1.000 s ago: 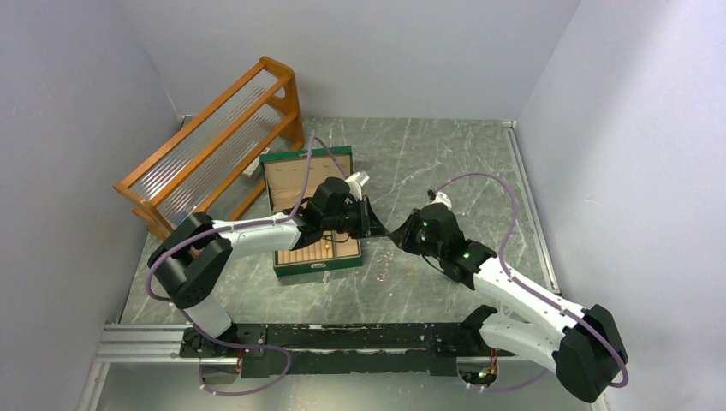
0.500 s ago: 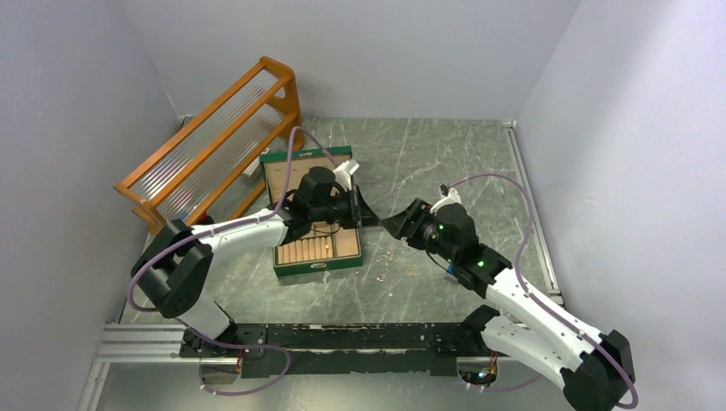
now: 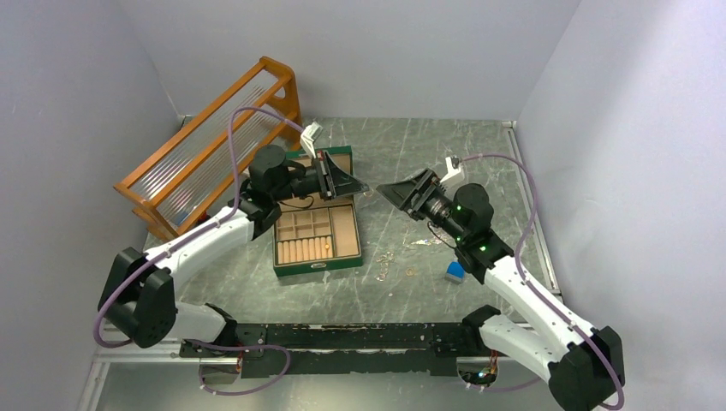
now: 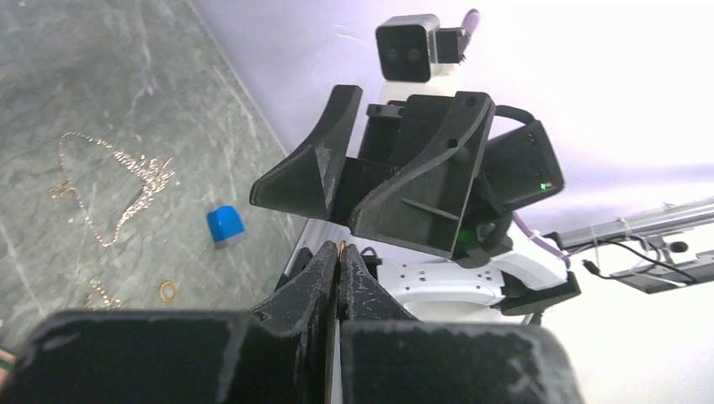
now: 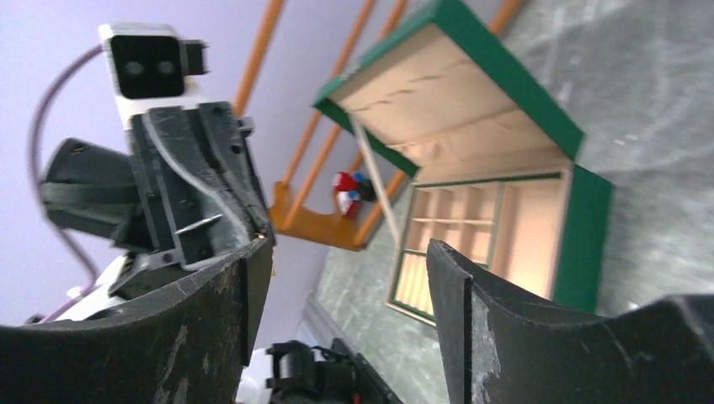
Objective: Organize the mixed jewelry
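My left gripper (image 3: pixel 354 187) hangs in the air above the open green box (image 3: pixel 346 256), shut, with a thin sliver of gold jewelry (image 4: pixel 340 247) pinched between its tips. My right gripper (image 3: pixel 388 189) faces it a short way off, tip to tip, open and empty. In the left wrist view the right gripper (image 4: pixel 337 181) shows its jaws standing wide. The rest of the mixed jewelry lies on the table: a gold chain (image 4: pixel 118 189), a small ring (image 4: pixel 168 291) and a short chain bit (image 4: pixel 101 295). From above, these gold pieces (image 3: pixel 384 258) lie right of the box.
A small blue block (image 3: pixel 455 271) lies on the table beside the right arm. An orange wooden rack (image 3: pixel 210 145) stands at the back left, behind the box. The box (image 5: pixel 581 227) has its lid up, with beige compartments inside. Grey walls close in the table.
The right gripper has opened wide. Both grippers have risen from low over the table and moved toward the back, and they now stand slightly apart. The blue block has come into view.
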Controlling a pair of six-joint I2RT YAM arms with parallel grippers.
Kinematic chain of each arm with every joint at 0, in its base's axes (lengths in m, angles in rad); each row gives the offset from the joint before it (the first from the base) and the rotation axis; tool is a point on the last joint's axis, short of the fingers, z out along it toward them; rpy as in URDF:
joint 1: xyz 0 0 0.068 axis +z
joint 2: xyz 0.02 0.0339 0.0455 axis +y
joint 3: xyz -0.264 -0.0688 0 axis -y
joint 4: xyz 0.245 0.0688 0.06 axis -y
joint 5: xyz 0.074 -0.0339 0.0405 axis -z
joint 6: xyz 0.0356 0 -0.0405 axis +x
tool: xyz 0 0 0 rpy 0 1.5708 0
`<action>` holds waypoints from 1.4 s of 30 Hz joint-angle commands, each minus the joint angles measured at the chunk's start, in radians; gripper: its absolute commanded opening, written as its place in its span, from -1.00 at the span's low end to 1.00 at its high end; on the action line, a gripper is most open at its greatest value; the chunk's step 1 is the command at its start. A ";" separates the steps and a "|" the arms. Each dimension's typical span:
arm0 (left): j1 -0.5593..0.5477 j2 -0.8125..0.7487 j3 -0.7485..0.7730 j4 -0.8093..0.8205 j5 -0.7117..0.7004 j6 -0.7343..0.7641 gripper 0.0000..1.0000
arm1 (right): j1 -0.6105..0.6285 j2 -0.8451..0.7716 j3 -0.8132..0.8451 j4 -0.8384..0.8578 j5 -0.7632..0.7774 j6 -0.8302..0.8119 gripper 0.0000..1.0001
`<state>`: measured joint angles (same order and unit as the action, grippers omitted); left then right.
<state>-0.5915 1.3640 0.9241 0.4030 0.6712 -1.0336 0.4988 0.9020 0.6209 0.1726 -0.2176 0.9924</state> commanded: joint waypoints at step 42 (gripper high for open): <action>0.029 -0.026 -0.128 0.292 0.042 -0.173 -0.65 | -0.028 0.121 0.015 0.345 -0.336 0.115 -0.97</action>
<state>-0.5678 1.3632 0.8047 0.6994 0.7219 -1.2602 0.4770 1.0241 0.6281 0.5026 -0.5358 1.1202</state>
